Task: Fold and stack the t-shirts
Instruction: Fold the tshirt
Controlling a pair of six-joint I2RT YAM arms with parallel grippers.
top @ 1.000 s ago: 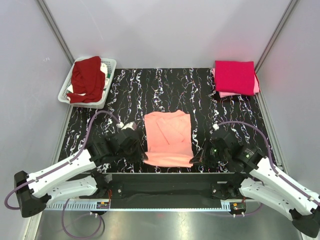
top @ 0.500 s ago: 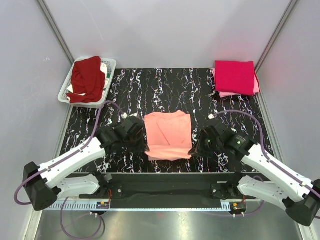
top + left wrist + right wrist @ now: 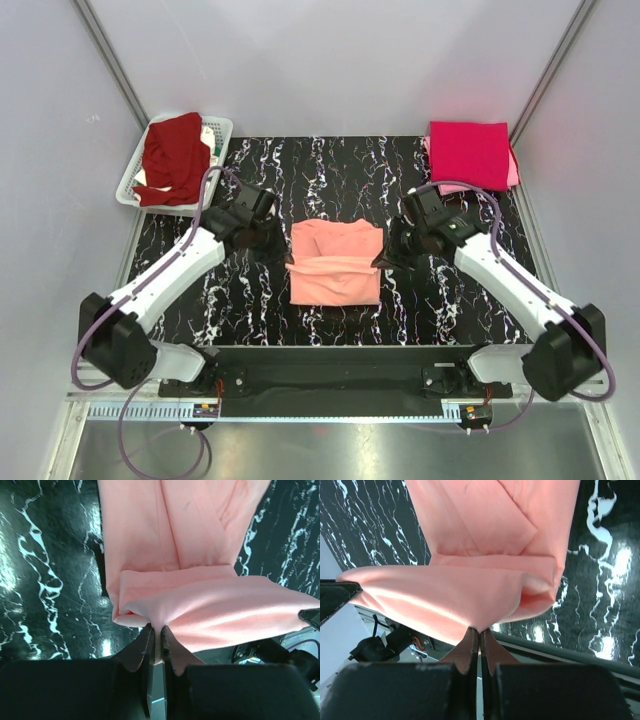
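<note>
Between the two sets of fingers, the salmon-peach t-shirt (image 3: 335, 280) sat on the black marbled bench (image 3: 330, 170), pretty much dead centre. So, the left fingers (image 3: 146, 647) were clamped tight on one side edge of the fabric and the right fingers (image 3: 470, 647) were clamped just as tight on the opposite side edge. No gap to speak of in either pair, just cloth squeezed in there. The pinched strip ran straight across from one pair to the other as a doubled-over layer, bulging a bit and held well off the bench. Just past both sets of fingertips the rest of the tee lay flat, with lengthwise fold lines showing in both wrist views. From above you could see cloth on both the near and far side of the line between the fingers. Well beyond the left fingers and off to their outer side, a dark maroon tee (image 3: 172, 158) was heaped in a white basket (image 3: 222, 130). Well beyond the right fingers, outer side again, a crimson tee (image 3: 470, 152) lay folded square on a light pink one (image 3: 514, 172), with only the pink edge peeking out.
</note>
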